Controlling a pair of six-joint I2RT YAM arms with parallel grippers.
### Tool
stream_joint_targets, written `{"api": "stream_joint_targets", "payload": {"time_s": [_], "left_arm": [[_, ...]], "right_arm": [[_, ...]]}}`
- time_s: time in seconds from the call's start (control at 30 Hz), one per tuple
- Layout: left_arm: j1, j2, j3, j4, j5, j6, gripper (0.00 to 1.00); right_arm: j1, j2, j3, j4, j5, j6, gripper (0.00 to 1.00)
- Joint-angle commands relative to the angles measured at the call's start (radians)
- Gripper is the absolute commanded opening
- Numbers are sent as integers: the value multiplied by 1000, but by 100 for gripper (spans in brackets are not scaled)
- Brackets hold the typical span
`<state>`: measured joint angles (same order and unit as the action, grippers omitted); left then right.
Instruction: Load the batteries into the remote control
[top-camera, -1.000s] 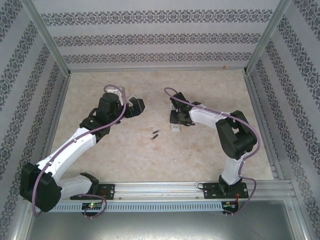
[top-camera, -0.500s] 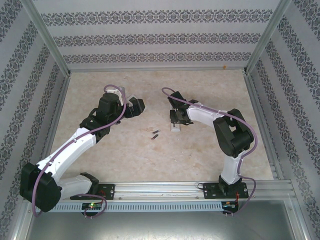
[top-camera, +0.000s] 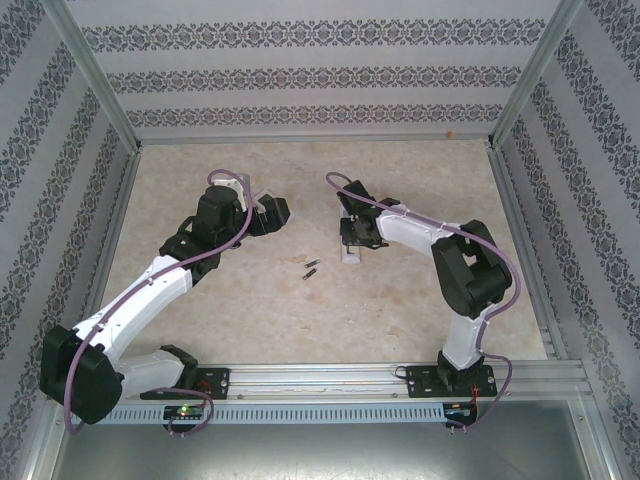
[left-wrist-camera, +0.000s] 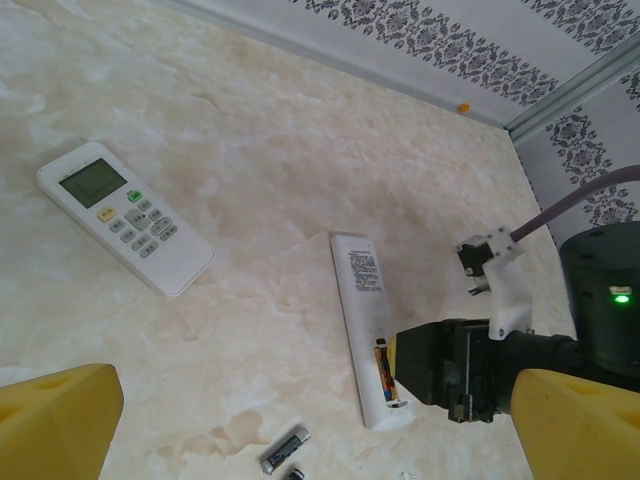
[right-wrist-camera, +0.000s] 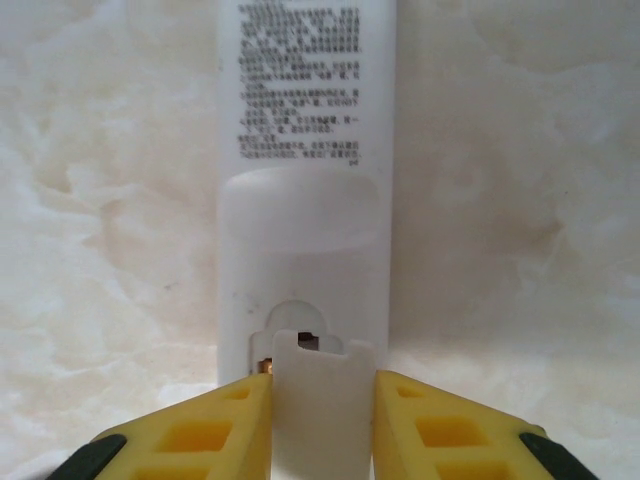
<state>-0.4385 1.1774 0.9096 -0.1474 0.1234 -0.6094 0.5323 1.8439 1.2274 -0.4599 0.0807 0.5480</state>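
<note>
The bench (top-camera: 300, 330) is a pale, marbled beige slab. A white remote (left-wrist-camera: 365, 325) lies face-down near its middle, label up, its battery bay open at the end toward the arm bases. Two loose batteries (top-camera: 311, 268) lie near that end, on the left arm's side. A second remote (left-wrist-camera: 125, 217) lies face-up well apart on the same side, and a small orange speck (left-wrist-camera: 463, 106) sits beyond the white remote at the back wall

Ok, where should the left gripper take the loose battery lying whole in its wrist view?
I'd take the battery around its mid-body, coming straight down, with the left gripper's fingers either side of its long axis. It lies flat on the table, a thin cylinder, with a second battery close by one end.
</note>
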Motion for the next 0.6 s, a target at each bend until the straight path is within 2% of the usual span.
{"api": "stream_joint_targets", "payload": {"time_s": [0.0, 0.3, 0.57], "left_arm": [[-4, 2, -9, 38, 7, -8, 100], [-4, 3, -9, 37, 10, -8, 100], [-4, -8, -11, 31, 4, -3, 100]], "right_arm": [[-5, -56, -18, 5, -15, 4, 29], [9, -26, -19, 54, -24, -20, 32], [18, 23, -14, 56, 15, -40, 32]]}}
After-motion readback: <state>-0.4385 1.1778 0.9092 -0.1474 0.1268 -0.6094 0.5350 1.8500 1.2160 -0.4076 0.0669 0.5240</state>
